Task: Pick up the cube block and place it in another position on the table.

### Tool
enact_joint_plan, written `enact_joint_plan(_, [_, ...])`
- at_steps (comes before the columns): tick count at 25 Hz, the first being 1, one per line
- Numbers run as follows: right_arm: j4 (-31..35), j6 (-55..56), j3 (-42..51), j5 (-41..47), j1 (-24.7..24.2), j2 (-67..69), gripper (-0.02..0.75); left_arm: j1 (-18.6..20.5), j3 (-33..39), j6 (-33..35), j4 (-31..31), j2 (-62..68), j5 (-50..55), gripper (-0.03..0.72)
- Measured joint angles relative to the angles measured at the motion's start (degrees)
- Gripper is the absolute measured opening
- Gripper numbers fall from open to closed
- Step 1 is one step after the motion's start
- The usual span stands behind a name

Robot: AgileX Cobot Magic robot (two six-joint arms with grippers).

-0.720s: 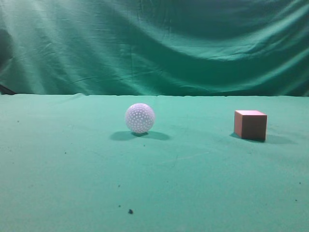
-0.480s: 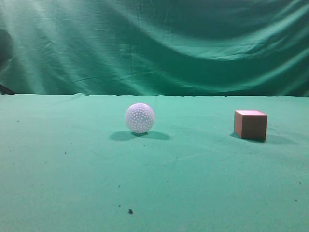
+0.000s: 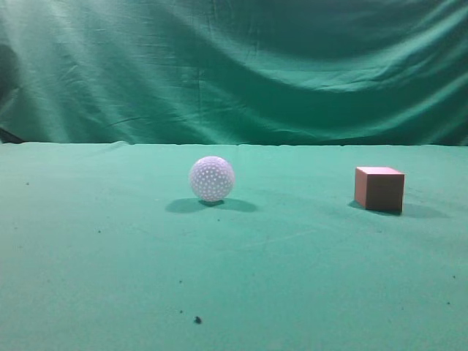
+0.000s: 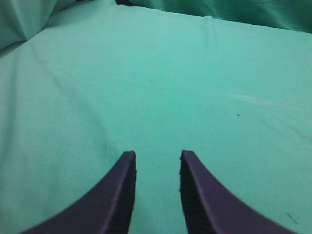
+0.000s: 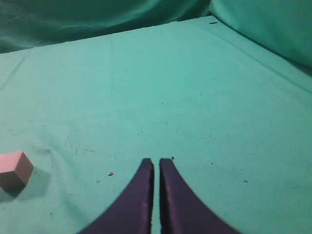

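Ball (image 3: 212,178) sits well left of cube block (image 3: 379,189); left claw (image 4: 157,163) parted, right claw (image 5: 156,168) closed, empty.

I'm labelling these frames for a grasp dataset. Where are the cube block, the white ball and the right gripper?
cube block (image 3: 379,190): exterior view, on its shaded front face.
white ball (image 3: 211,178): exterior view, on the middle of its dimpled surface.
right gripper (image 5: 156,168): right wrist view, between its nearly touching fingertips.

Parted left tool (image 4: 157,163) above bare table (image 4: 195,83)
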Motion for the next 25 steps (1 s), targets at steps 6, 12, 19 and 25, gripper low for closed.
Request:
enact_joint_plan(6, [7.3,1.6,0.1,-6.5,0.0,0.0,0.000,0.0,0.0,0.0,0.0,0.0,0.0,0.262])
enact_joint_plan(12, [10.9,-1.5,0.0,-23.5,0.0,0.0,0.000,0.0,0.0,0.0,0.0,0.0,0.0,0.262])
enact_joint_plan(19, [10.4,-3.6,-13.5,-14.0,0.0,7.2,0.000,0.0,0.0,0.0,0.0,0.0,0.0,0.262])
enact_joint_plan(25, [10.3,-8.0,-27.2,3.7,0.0,21.0,0.000,0.0,0.0,0.0,0.0,0.0,0.0,0.262])
